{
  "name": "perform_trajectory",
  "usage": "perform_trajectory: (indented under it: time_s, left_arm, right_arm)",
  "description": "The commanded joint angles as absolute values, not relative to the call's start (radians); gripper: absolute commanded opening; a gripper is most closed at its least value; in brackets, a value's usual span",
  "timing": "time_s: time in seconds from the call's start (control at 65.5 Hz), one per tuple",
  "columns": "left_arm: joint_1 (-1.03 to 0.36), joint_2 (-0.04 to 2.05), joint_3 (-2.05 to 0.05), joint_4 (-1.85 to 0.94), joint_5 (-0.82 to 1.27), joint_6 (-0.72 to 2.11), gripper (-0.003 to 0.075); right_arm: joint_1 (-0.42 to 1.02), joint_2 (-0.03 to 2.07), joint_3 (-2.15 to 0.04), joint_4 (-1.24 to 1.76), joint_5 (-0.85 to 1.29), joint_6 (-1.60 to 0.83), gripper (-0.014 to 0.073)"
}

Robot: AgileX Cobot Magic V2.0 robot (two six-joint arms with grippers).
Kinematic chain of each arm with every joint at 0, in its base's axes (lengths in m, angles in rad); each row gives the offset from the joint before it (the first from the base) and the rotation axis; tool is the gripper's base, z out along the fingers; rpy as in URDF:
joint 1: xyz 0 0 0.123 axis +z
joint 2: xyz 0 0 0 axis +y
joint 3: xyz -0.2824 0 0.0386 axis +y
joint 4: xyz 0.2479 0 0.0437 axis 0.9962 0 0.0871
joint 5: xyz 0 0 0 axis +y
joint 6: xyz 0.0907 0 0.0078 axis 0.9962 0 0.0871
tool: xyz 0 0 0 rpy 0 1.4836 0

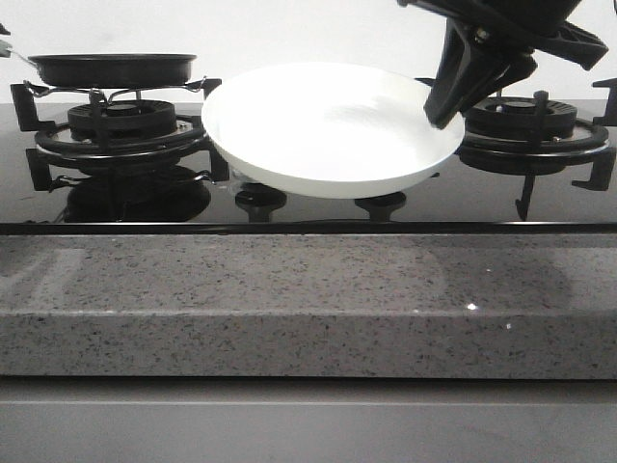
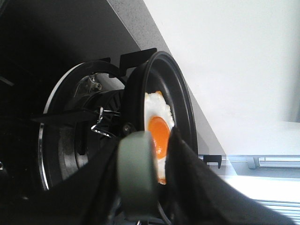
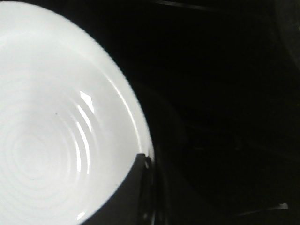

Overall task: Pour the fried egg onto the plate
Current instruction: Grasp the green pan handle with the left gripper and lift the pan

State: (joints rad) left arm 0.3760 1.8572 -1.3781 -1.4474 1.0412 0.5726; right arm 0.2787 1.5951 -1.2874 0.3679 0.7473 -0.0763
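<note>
plate [image 1: 328,130] tilted, held by closed right gripper [image 1: 442,114] | fried egg [image 2: 158,131] in pan [image 1: 111,68] on left burner [image 1: 120,125] | left gripper [image 2: 145,187] clamps pan handle [image 2: 136,173]

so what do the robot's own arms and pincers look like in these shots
The right pincer is matte black, with long flat angular fingers tapering down from a chunky black housing. The left pincer shows black fingers too, blurred up close. No cables, markings or labels are visible on either.

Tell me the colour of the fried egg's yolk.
Orange, ringed by pale off-white; the fried egg shows best in the left wrist view.
</note>
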Motion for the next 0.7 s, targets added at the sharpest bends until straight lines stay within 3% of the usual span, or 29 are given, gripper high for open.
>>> perform_trajectory:
  time_s: [0.0, 0.26, 0.687]
  left_arm:
    - [0.371, 1.808, -1.409, -1.524, 1.078, 0.565, 0.0134]
    - [0.373, 1.808, -1.409, -1.534, 1.094, 0.565, -0.0018]
    - [0.373, 1.755, -1.409, -1.591, 1.140, 0.604, -0.0020]
  right_arm:
    - [0.279, 1.559, -1.311, 0.381, 0.705, -0.087, -0.0058]
    - [0.279, 1.559, -1.311, 0.381, 0.705, -0.087, -0.0058]
    - [0.279, 1.559, -1.311, 0.381, 0.705, -0.087, -0.0058]
